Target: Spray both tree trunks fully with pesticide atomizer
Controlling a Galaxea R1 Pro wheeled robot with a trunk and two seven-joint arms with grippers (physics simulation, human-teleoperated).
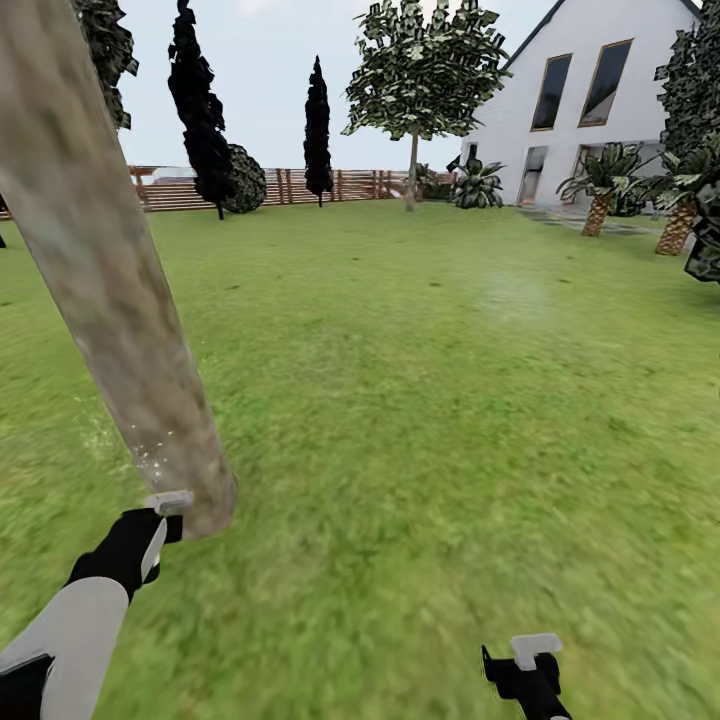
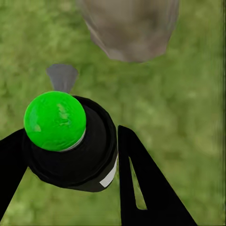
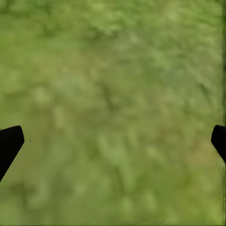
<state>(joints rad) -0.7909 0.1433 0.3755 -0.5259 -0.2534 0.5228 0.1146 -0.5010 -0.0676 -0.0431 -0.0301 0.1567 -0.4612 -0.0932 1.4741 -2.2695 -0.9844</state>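
Head view: our left gripper sits by the near tree trunk, pesticide specks at its base. Left wrist view: fingers clenched on the atomizer (likely light, rigid, slick; we grip its body); white label unreadable. Right wrist view: right gripper released over grass.

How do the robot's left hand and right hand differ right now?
The left hand is shut on the atomizer, a black bottle with a green cap; the right hand is open, with grass between its fingertips. The left hand is raised forward close to the tree trunk, where pale specks show; the right hand hangs low over the lawn. Both have black fingers.
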